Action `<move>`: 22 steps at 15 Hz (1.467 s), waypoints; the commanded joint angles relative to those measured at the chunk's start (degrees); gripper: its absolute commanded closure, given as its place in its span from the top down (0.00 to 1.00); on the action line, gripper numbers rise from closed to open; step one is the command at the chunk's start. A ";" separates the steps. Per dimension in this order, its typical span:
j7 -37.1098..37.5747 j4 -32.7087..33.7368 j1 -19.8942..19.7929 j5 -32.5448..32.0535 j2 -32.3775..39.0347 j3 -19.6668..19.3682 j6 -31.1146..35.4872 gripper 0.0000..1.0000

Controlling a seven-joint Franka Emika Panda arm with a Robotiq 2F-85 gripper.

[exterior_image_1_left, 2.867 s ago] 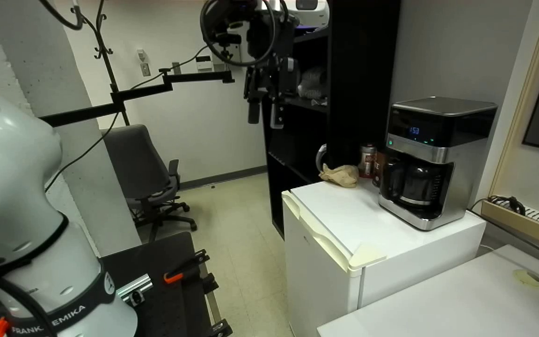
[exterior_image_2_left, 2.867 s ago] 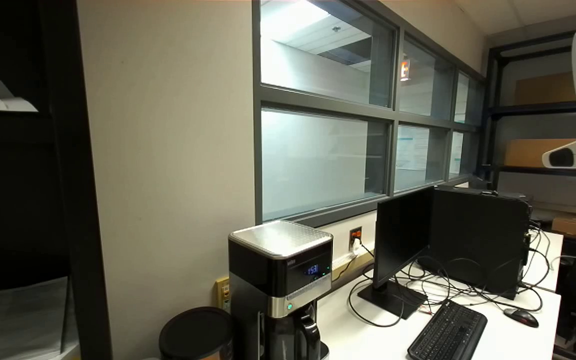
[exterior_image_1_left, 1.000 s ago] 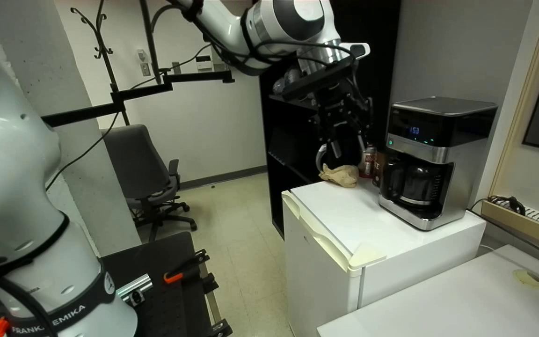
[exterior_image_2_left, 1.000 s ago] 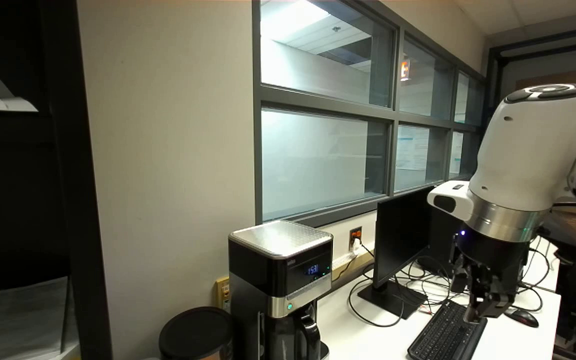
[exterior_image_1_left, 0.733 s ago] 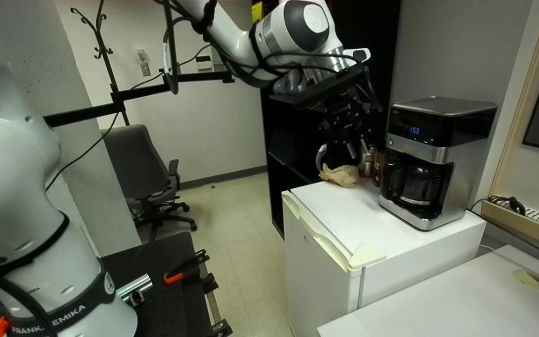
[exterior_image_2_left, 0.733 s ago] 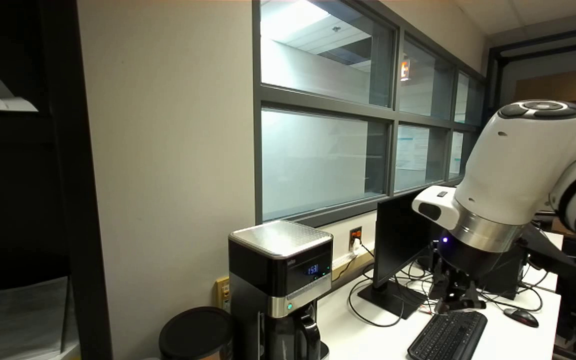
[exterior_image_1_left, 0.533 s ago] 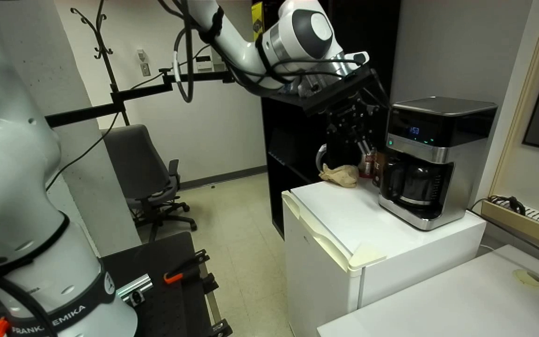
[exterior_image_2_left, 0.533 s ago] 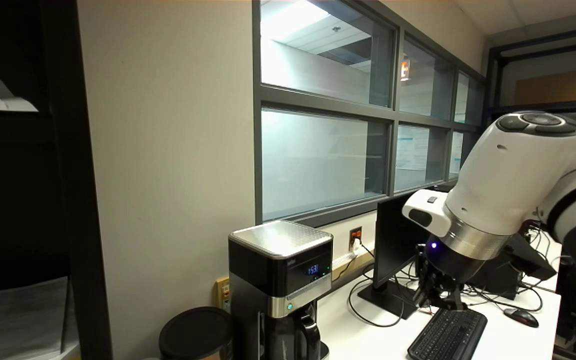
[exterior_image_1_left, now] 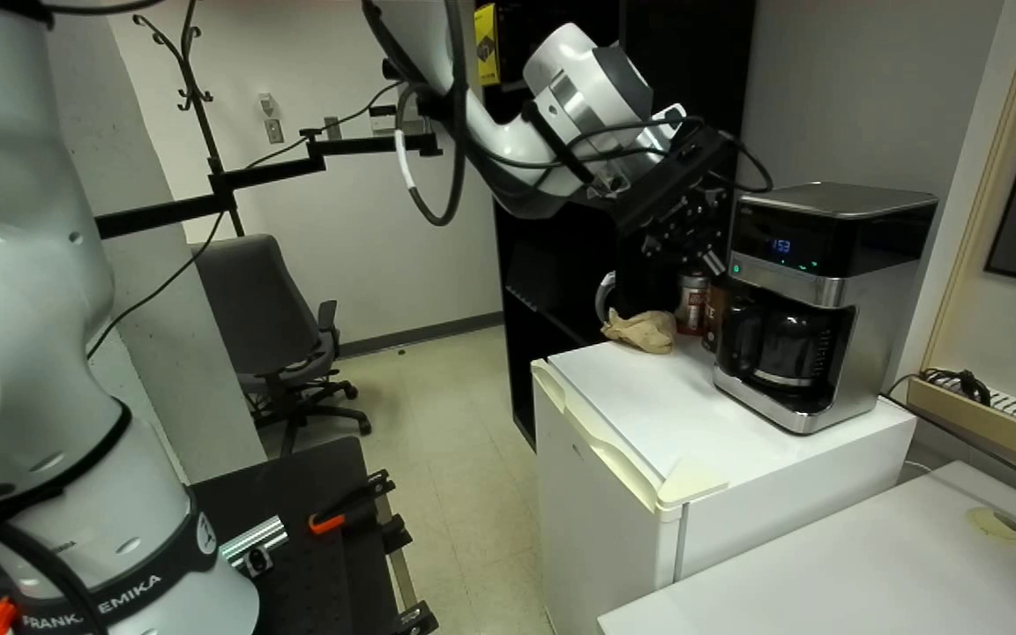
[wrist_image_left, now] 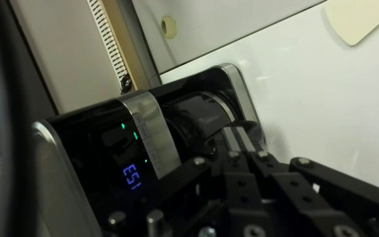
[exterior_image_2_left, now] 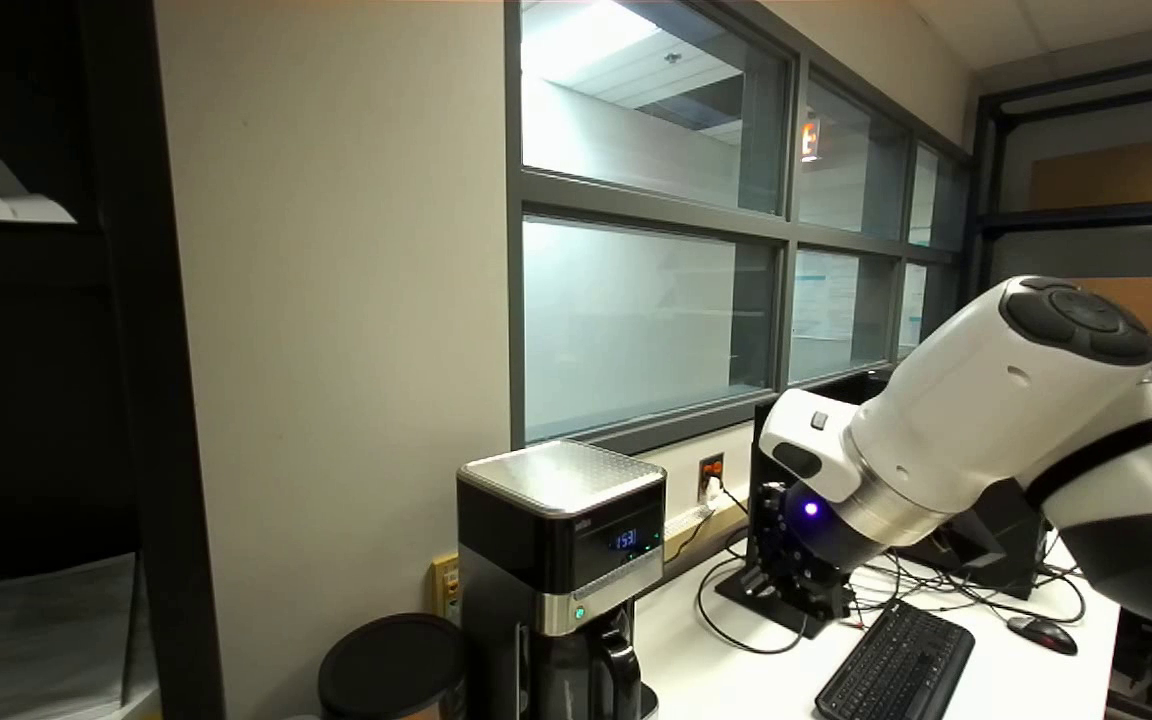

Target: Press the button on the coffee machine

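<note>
The coffee machine [exterior_image_1_left: 834, 300], black and silver with a dark carafe [exterior_image_1_left: 786, 348], shows in both exterior views and stands upright on a white fridge. A green-lit button [exterior_image_2_left: 580, 612] glows on its silver band; a row of small keys [wrist_image_left: 148, 141] lies along the band in the wrist view. My gripper [wrist_image_left: 233, 128] is shut, its two pale fingertips together with nothing held. In an exterior view the gripper [exterior_image_1_left: 713, 263] points down and towards the machine's front. A gap separates it from the machine [exterior_image_2_left: 561, 540]. The wrist view hides the green-lit button behind the gripper.
The white fridge [exterior_image_1_left: 631, 406] also carries a crumpled tan item [exterior_image_1_left: 640, 332] and cans [exterior_image_1_left: 691, 304] beside the machine. Behind them rises a black shelf [exterior_image_1_left: 552, 291]. A white table [exterior_image_1_left: 870, 556] adjoins the fridge. A monitor and a keyboard [exterior_image_2_left: 896, 660] sit on a desk.
My gripper has come in from high and farther off, swinging over to the coffee machine and tilting towards its front. Its jaws, apart a second ago, have shut. The machine has stayed put.
</note>
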 commanded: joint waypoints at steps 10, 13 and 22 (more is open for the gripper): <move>20.52 13.44 3.47 -25.00 12.96 -1.37 5.31 0.00; 23.96 16.67 4.19 -29.09 15.36 -0.89 4.27 0.00; 27.88 24.81 6.62 -37.96 21.78 -0.54 3.09 0.00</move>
